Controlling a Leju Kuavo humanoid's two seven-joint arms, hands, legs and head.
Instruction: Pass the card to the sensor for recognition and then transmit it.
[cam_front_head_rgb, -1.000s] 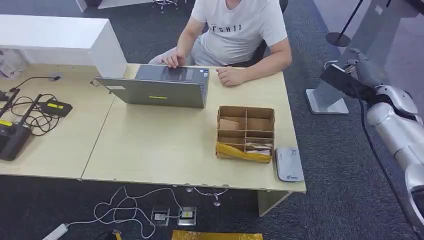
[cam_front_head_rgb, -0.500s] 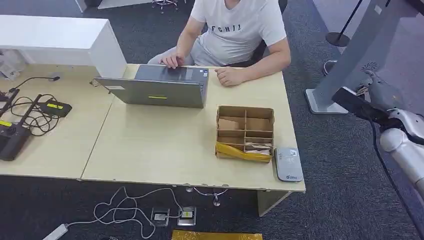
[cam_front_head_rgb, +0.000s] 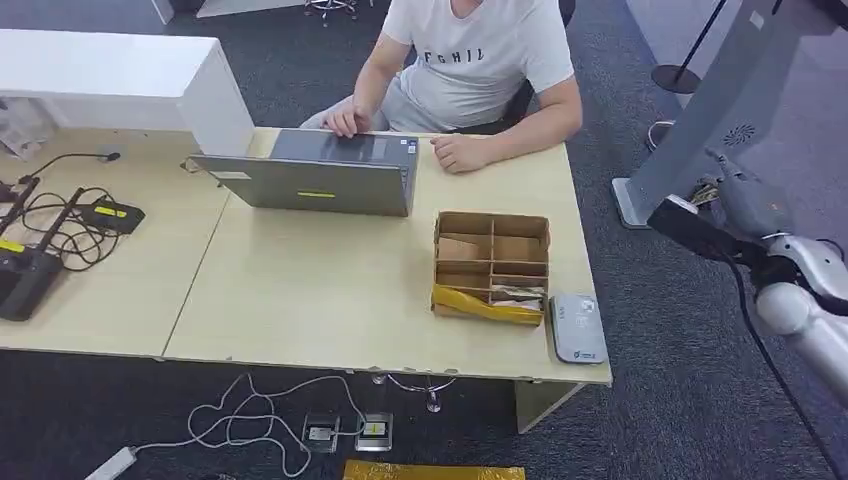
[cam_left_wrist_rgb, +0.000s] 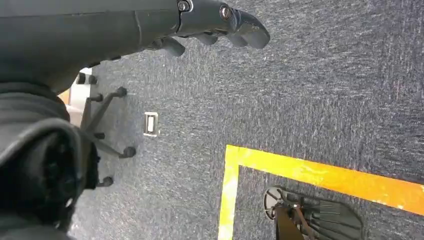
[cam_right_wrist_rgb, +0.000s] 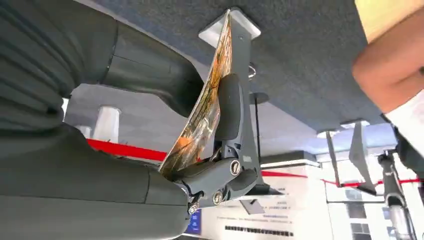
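The right hand (cam_right_wrist_rgb: 200, 145) gripped the card (cam_right_wrist_rgb: 202, 112), thumb on one face and dark fingers (cam_right_wrist_rgb: 227, 107) on the other, and in the head view that hand (cam_front_head_rgb: 735, 205) hovered at the right of the frame, off the worktop's (cam_front_head_rgb: 330, 290) edge, over the carpet. The sensor (cam_front_head_rgb: 577, 326) lay flat at the worktop's lower right corner, just beside the cardboard box (cam_front_head_rgb: 491, 265). A person (cam_front_head_rgb: 470, 70) sat at the top centre behind a laptop (cam_front_head_rgb: 320, 180). The left hand (cam_left_wrist_rgb: 220, 20) hung above the floor, fingers extended, gripping nothing.
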